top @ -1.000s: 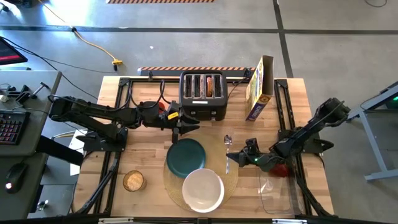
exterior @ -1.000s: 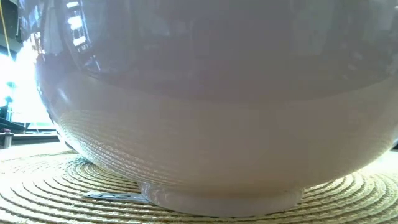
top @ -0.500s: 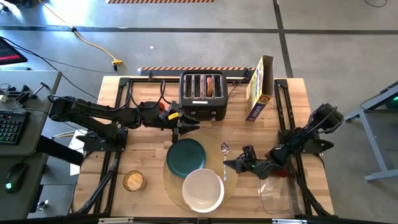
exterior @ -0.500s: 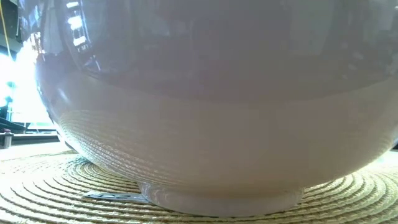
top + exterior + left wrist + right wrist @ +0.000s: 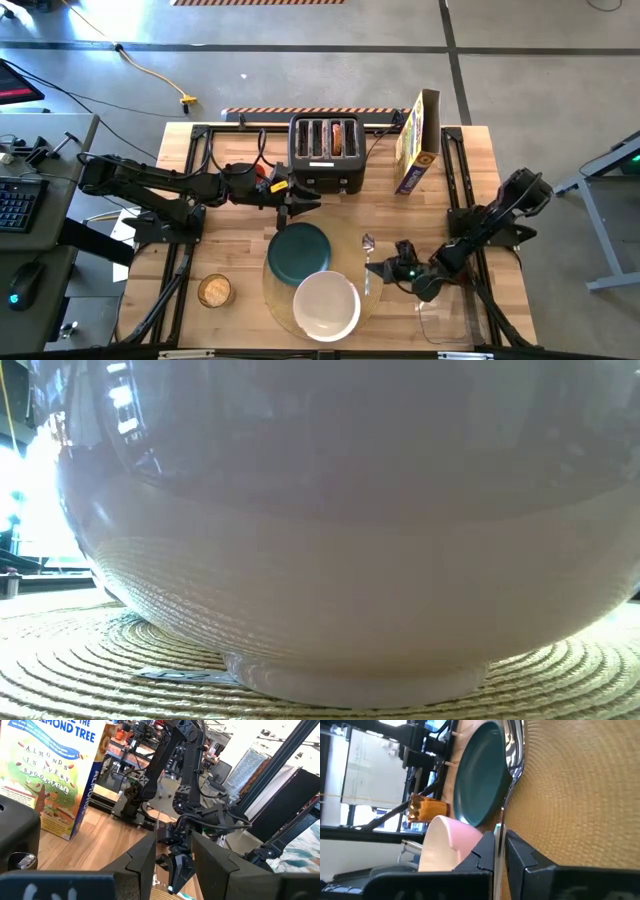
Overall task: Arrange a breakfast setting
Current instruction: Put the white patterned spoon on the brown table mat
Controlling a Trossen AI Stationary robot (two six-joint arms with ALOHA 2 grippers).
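Observation:
The round tan placemat (image 5: 279,296) lies at the table's near middle. On it stand the dark teal plate (image 5: 299,251) and, nearer, the white bowl (image 5: 326,305), which rests on its foot (image 5: 350,682). My right gripper (image 5: 380,270) is at the placemat's right edge, shut on the small metal spoon (image 5: 367,245). My left gripper (image 5: 300,203) is open and empty in front of the toaster, beyond the plate. An amber glass cup with tan contents stands at the near left. The red food item is hidden. My right gripper pinches the spoon's thin handle (image 5: 500,822) between its two fingers, coming level from the table's right side. The fingers lie across the handle. The spoon's bowl end (image 5: 515,750) points to the far edge, beside the plate (image 5: 480,775), low over the placemat (image 5: 570,795); whether it rests there I cannot tell.
The black four-slot toaster (image 5: 326,152) stands at the far middle, with something tan in one slot. A cereal box (image 5: 417,140) stands at the far right. A clear container (image 5: 440,312) lies at the near right. Bare wood shows left of the placemat.
My right gripper has gone toward the table's near edge with the spoon, staying shut on it. The spoon has come along the placemat's right edge, its bowl end still toward the far edge.

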